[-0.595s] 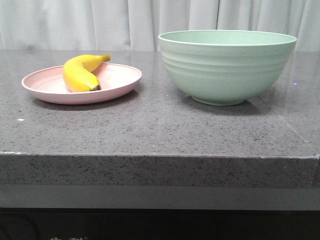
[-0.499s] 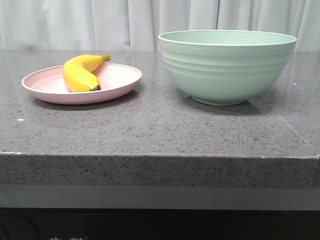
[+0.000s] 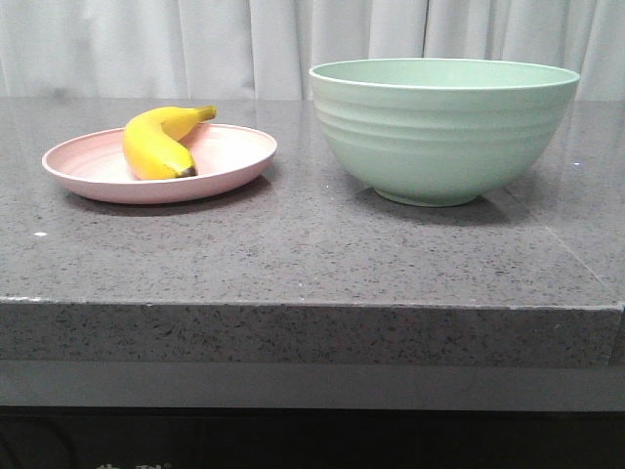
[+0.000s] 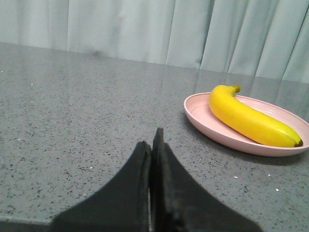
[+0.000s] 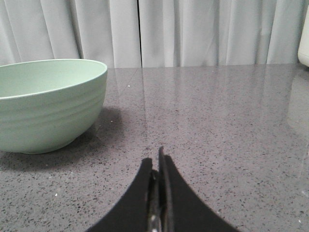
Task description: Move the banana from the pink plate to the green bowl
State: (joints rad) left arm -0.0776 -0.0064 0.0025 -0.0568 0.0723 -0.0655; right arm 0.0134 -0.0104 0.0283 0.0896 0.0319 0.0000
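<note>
- Lying on the pink plate (image 3: 159,164), the banana (image 3: 158,143) rested with its dark blossom tip toward the camera in the front view and its yellow stem pointing back and toward the bowl side.
- The banana touched the plate's inner surface and stayed inside the low rim; it was not in the bowl.
- The pink plate stood on the left part of the dark speckled stone counter (image 3: 293,244), and the green bowl (image 3: 444,127) stood on the right part, upright, well apart from the plate with bare counter between them.
- The bowl was much taller than the plate, with horizontal ridges around its outside; what the views showed of its inside was plain green.
- In the front view no arm or tool was visible.
- In the left wrist view the left tool (image 4: 153,143) had its two black fingers pressed together with nothing between them; it was low over the counter, apart from the plate (image 4: 227,137) and the banana (image 4: 251,118).
- In the right wrist view the right tool (image 5: 157,162) also had its fingers together and held nothing; the green bowl (image 5: 48,104) stood apart from it.
- A pale curtain (image 3: 195,44) hung behind the counter.
</note>
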